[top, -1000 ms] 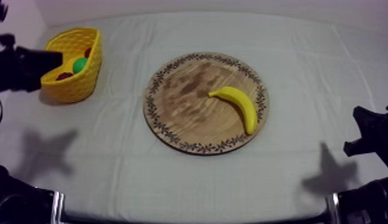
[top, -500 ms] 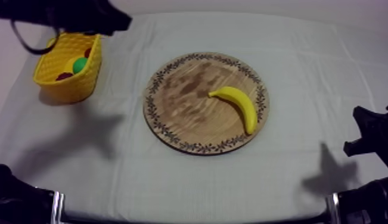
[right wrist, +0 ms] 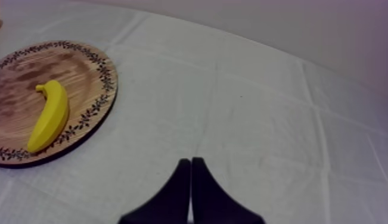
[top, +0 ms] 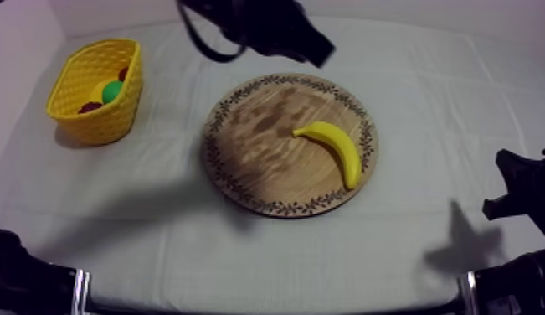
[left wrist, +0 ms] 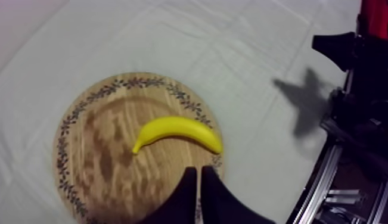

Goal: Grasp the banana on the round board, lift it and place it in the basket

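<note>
1. Lying on the round wooden board, the banana takes up the board's three o'clock side in the top view. Its stem points toward the centre and its curve runs down to about four o'clock.
2. The board sits at the middle of the table, which is covered in grey-white cloth.
3. The yellow basket stands at ten o'clock on the table, well apart from the board. It holds a round green toy fruit and a small red fruit.
4. The left gripper hangs above the table at twelve o'clock, just past the board's far rim. In the left wrist view its two black fingers are pressed together into a narrow wedge with nothing between them. They are over the board's rim near the banana, not touching it.
5. The right gripper is also pressed together on nothing, above bare cloth beside the board. In the top view the right arm sits low at four o'clock, well apart from the banana.
</note>
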Action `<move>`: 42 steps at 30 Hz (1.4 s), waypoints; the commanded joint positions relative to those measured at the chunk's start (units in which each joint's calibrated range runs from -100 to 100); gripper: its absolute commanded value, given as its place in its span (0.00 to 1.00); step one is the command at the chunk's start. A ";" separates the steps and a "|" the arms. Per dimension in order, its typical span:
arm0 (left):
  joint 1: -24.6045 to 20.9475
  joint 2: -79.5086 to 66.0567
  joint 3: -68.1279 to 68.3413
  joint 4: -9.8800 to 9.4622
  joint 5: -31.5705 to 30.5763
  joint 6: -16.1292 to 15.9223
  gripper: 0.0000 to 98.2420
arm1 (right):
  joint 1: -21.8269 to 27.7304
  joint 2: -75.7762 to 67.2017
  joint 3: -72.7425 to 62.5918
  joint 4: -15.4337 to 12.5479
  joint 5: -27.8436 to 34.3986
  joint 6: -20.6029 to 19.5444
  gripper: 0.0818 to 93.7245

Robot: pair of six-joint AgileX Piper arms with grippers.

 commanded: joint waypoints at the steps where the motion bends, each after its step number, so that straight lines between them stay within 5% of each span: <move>1: 0.36 4.31 -6.12 0.47 1.49 -0.12 0.00 | 0.00 0.00 0.01 0.00 0.02 0.00 0.00; 13: 0.95 12.53 -13.09 1.89 4.42 -2.31 0.00 | 0.00 0.00 0.01 0.00 0.02 0.00 0.00; 29: 1.26 16.45 -20.55 -0.50 13.27 -22.99 0.00 | 0.00 0.00 0.01 0.00 0.02 0.00 0.00; 34: 2.08 16.82 -18.91 -2.89 13.97 -27.46 0.00 | 0.00 0.00 0.01 0.00 0.02 0.00 0.00; 38: 3.18 17.01 -17.88 -6.13 14.10 -28.64 0.00 | 0.00 0.00 0.01 0.00 0.02 0.00 0.00; 42: 3.75 17.21 -19.07 -7.30 14.13 -29.46 0.03 | 0.00 0.00 0.01 0.00 0.02 0.00 0.00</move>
